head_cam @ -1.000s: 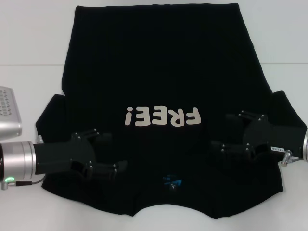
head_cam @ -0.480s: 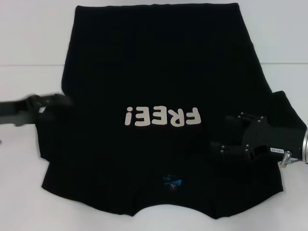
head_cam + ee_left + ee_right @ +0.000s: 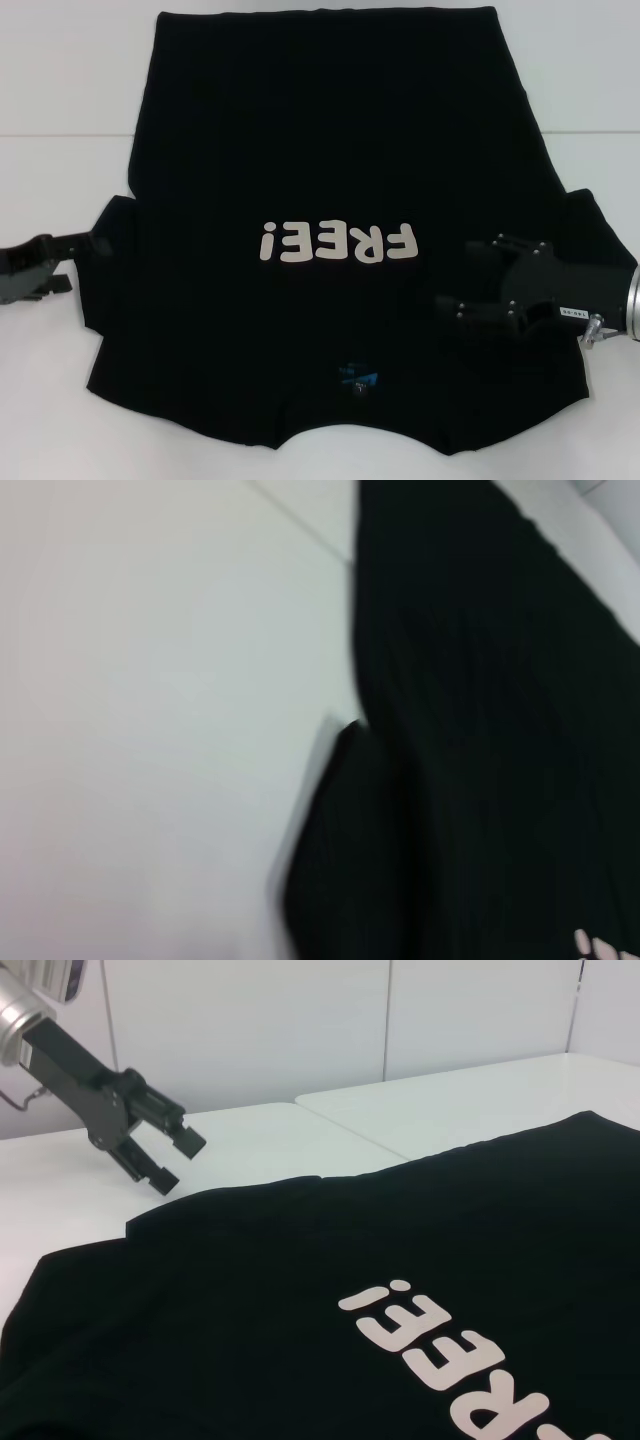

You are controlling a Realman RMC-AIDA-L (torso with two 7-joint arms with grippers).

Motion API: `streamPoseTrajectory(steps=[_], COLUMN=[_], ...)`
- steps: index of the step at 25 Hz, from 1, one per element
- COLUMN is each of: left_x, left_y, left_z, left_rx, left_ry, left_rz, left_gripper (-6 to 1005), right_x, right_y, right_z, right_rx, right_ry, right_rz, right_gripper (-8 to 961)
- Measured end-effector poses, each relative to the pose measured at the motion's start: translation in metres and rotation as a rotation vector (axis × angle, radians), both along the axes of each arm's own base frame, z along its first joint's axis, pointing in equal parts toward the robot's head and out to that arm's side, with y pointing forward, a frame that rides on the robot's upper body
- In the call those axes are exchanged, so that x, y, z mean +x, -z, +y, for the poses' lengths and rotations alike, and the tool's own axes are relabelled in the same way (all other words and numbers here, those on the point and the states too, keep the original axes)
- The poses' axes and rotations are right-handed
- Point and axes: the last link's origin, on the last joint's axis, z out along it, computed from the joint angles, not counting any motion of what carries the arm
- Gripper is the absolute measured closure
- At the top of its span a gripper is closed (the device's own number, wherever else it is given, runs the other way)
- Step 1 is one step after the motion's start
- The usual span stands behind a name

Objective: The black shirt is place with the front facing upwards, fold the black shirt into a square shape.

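The black shirt (image 3: 330,250) lay spread flat on the white desk (image 3: 60,100) with its front up, the cream "FREE!" lettering (image 3: 338,242) reading upside down from the head camera and the small blue neck label (image 3: 358,378) on the edge nearest us. Starting at our left, the left gripper (image 3: 95,243) sat at the tip of the shirt's left sleeve (image 3: 110,225), its jaws parted in the right wrist view and, as far as we could see, holding no cloth; whether a finger touched the sleeve edge we could not tell. In the middle, the body of the shirt showed no fold at all, hem at the far side and both sleeves spread outward. On our right, the right gripper (image 3: 478,275) hovered over the shirt's right shoulder area, beside the lettering, its fingers spread wide and empty. We judged the folding as not yet begun: the sleeves and sides had to come inward, then the length had to be doubled to reach a square.
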Motion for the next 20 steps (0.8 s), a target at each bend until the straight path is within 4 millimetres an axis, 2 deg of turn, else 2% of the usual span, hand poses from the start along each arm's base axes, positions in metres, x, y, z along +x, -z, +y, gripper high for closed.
streamPoseTrajectory(steps=[9, 20], left_x=[-0.008, -0.004], left_y=[0.006, 0.02], left_z=[-0.003, -0.006], left_rx=[0.007, -0.012], left_ry=[-0.011, 0.0], left_rz=[0.03, 0.014], left_gripper=[52, 52], right_x=[0.0, 0.0], right_y=[0.001, 0.003], right_z=[-0.001, -0.001], right_rx=[-0.006, -0.012], right_ry=[-0.002, 0.0], right_rz=[-0.001, 0.001], right_gripper=[59, 66])
